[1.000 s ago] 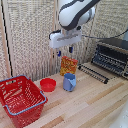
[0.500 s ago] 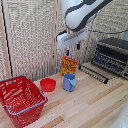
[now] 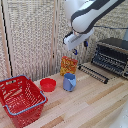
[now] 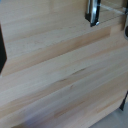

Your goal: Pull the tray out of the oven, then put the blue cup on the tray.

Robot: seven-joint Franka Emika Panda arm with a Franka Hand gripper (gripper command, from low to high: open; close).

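The glass door already lies open before the oven (image 3: 111, 56) near the table's (image 3: 85, 107) far edge. The blue cup (image 3: 69, 82) stands mid-table, unmoved. My fingers (image 3: 79, 48) hover empty above; they are spread wide.

Cup (image 3: 69, 82) is a dull blue, bowl (image 3: 48, 84) and basket (image 3: 21, 99) both bright red. Oven (image 3: 111, 56) is dark with silvery trim, table (image 3: 90, 107) pale wood, and the box (image 3: 68, 65) orange-yellow.

The end effector (image 3: 76, 48) hangs above the table, beside the oven (image 3: 111, 56).
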